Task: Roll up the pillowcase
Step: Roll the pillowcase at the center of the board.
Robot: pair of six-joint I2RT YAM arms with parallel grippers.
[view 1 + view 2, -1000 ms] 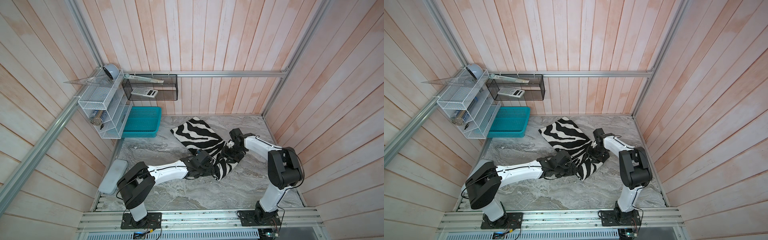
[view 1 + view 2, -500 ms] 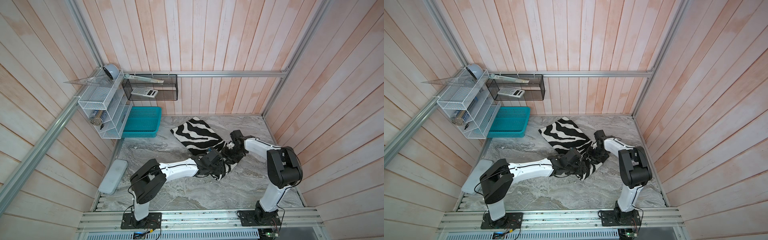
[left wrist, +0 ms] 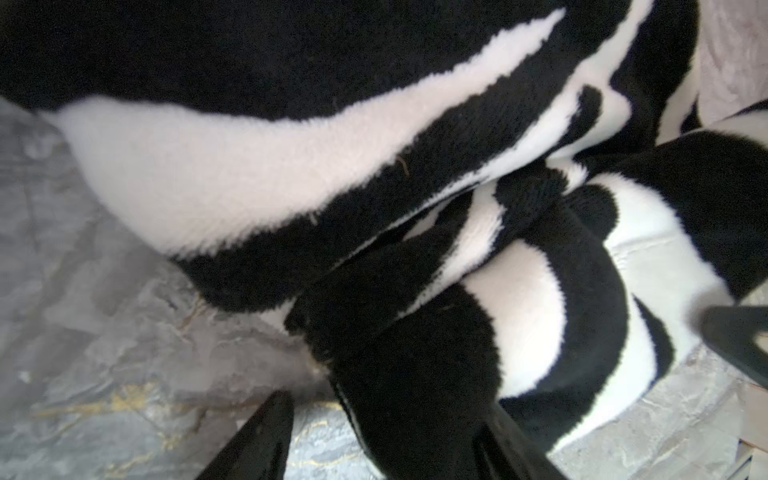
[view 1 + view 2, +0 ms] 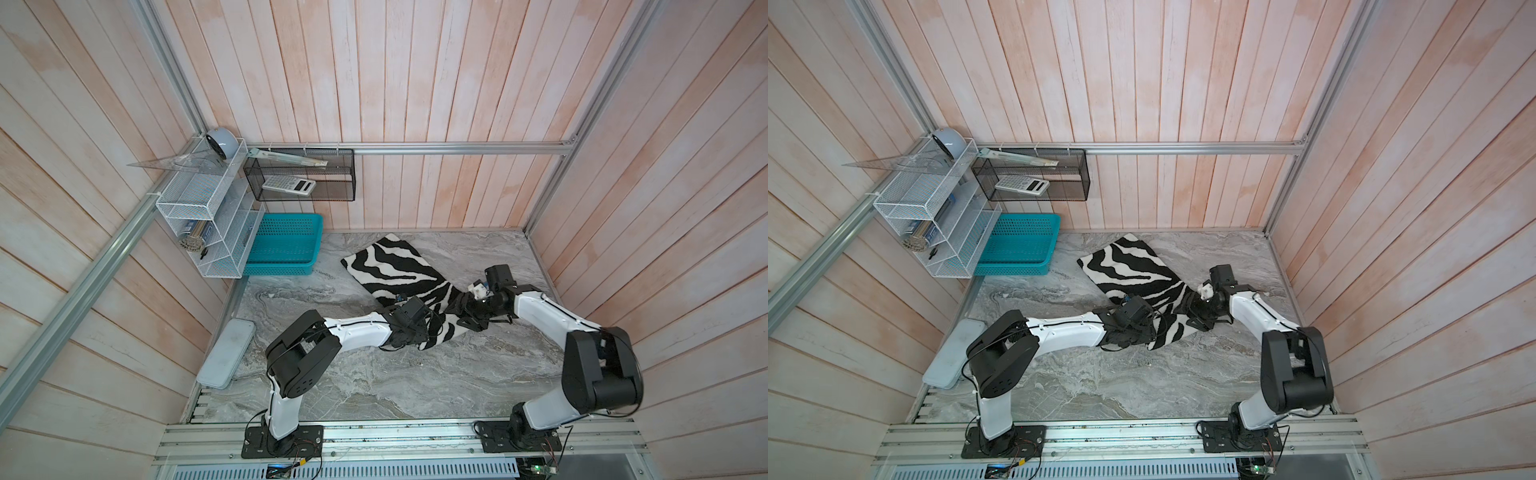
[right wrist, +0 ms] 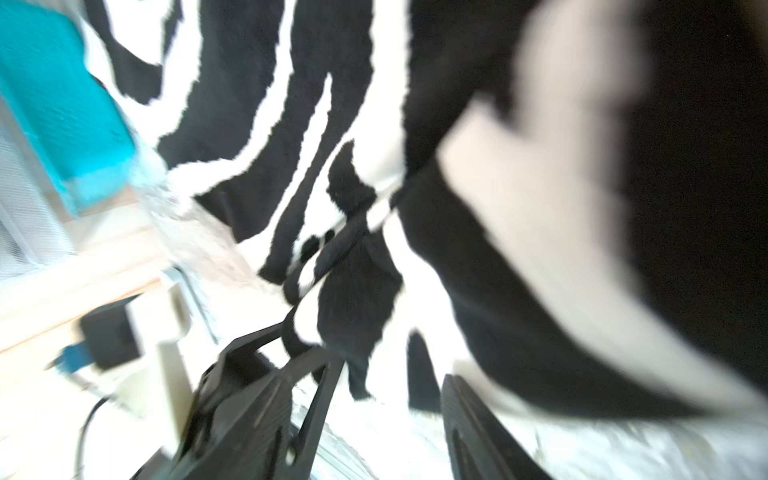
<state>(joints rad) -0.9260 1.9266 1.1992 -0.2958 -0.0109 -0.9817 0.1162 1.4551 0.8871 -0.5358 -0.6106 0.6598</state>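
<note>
**While both arms reach its near end, the pillowcase (image 4: 395, 270) lies mostly flat**

Top views.
- The pillowcase is zebra face up on the marble tabletop (image 4: 374, 374). It runs diagonally from a far corner close to the back wall toward the robot.
- The far part lies flat and smooth. Its left edge is near the teal perforated basket (image 4: 278, 270) but apart from it.
- The near end is bunched and doubled over into a raised fold.
- The left gripper (image 4: 415, 336) is down on the left side of that fold. The right gripper (image 4: 465, 320) is raised on its right side. The two are close together, the right one higher.
- Both top views show the same layout: pillowcase (image 4: 1129, 270), left gripper (image 4: 1133, 336), right gripper (image 4: 1198, 318).

Left wrist.
- Black-and-white plush fills most of the frame, with a thick doubled fold lying over the flatter layer.
- The left gripper (image 3: 386, 407) has its jaws partway open, and the fold sits between them.
- Bare marble shows between one finger (image 3: 257, 436) and the cloth, so the fold is not clamped.

Right wrist.
- The picture is badly blurred and overexposed.
- The right gripper (image 5: 390, 370) has its jaws apart. A striped edge of the pillowcase is draped against one finger (image 5: 291, 386) and reaches into the gap.
- I cannot tell whether that edge is pinched or merely resting there.
- The basket (image 5: 62, 104) shows beyond the cloth.
</note>
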